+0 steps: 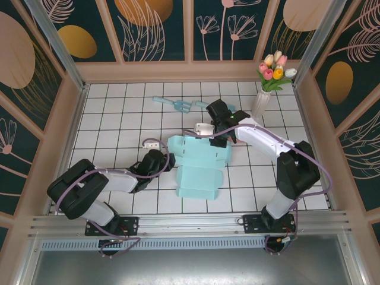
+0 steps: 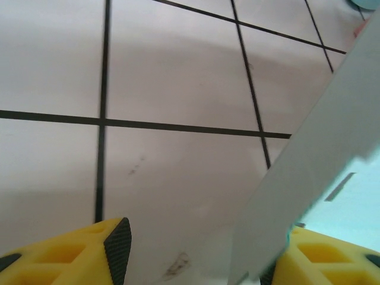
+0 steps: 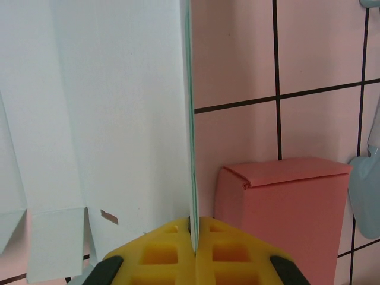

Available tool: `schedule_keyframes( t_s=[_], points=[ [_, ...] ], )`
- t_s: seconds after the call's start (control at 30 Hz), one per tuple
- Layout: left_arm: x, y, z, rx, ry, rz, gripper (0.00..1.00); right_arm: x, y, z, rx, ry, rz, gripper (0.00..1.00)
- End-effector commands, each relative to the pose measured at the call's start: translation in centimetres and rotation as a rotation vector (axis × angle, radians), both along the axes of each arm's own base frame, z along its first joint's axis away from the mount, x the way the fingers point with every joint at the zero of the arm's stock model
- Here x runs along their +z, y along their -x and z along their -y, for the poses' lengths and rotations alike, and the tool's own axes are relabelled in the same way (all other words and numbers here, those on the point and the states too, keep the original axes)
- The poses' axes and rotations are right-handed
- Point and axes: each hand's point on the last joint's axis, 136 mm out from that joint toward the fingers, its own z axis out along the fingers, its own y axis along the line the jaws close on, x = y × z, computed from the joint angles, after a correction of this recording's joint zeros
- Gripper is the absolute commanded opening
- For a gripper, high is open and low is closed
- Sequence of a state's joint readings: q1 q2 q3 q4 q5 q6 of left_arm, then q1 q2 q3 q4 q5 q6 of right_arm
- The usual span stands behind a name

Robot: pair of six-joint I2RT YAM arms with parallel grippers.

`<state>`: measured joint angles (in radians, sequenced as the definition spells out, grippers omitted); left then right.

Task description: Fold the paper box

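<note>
The light blue paper box (image 1: 200, 172) lies partly unfolded on the tiled table, its flaps spread out. My right gripper (image 1: 221, 141) is at the box's far right corner. In the right wrist view, that gripper (image 3: 193, 228) is shut on the thin edge of an upright panel of the box (image 3: 107, 119). My left gripper (image 1: 168, 160) is at the box's left edge. Seen from the left wrist, the left gripper (image 2: 199, 252) stands open, and a raised flap of the box (image 2: 314, 172) leans between the fingers, close against the right finger (image 2: 323, 261).
A small pink folded box (image 3: 279, 219) sits on the tiles just right of my right gripper. A light blue utensil (image 1: 178, 105) lies at the back. A white vase of tulips (image 1: 261, 101) stands at the back right. Wooden walls enclose the table.
</note>
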<state>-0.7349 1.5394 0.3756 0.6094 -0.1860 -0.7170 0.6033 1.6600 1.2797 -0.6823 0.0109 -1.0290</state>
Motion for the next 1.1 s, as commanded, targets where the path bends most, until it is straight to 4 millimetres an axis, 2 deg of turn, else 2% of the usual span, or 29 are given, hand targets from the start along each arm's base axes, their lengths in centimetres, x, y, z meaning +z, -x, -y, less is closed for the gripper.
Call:
schedule_keyframes(
  t_s=[0.0,0.13,0.2,0.33,0.43,0.5,0.57,0.8,0.9,1.07],
  points=[
    [1.4,0.8,4.1,-0.139,0.152,-0.011,0.59,0.4,-0.4,-0.3,-0.03,-0.026,-0.003,0.0],
    [2.6,1.4,7.3,-0.218,0.214,-0.011,0.6,0.4,-0.4,-0.2,-0.04,-0.027,-0.004,0.0],
    [2.7,1.4,8.2,-0.231,0.218,-0.012,0.6,0.5,-0.3,-0.2,-0.038,-0.031,-0.006,0.0],
    [1.6,1.1,9.0,-0.229,0.207,-0.032,0.6,0.7,-0.3,-0.3,-0.035,-0.035,-0.004,0.0],
    [1.3,0.8,8.8,-0.218,0.187,-0.028,0.61,0.7,-0.2,-0.2,-0.035,-0.033,-0.003,0.0],
    [0.9,0.8,8.0,-0.198,0.149,-0.024,0.62,0.7,-0.2,-0.1,-0.034,-0.028,0.002,0.0],
    [1.8,0.8,6.9,-0.175,0.119,0.007,0.63,0.8,-0.3,0.0,-0.033,-0.025,0.007,0.0],
    [6.5,2.0,2.0,-0.099,0.056,0.149,0.77,1.4,-0.6,0.0,-0.01,-0.045,0.064,0.0],
    [8.1,2.6,0.4,-0.08,0.057,0.213,0.81,2.0,-0.6,-0.4,0.041,-0.067,0.13,0.0],
    [8.9,3.4,-2.0,-0.043,0.055,0.32,0.81,3.5,-0.3,-1.4,0.17,-0.114,0.332,0.0]
  ],
)
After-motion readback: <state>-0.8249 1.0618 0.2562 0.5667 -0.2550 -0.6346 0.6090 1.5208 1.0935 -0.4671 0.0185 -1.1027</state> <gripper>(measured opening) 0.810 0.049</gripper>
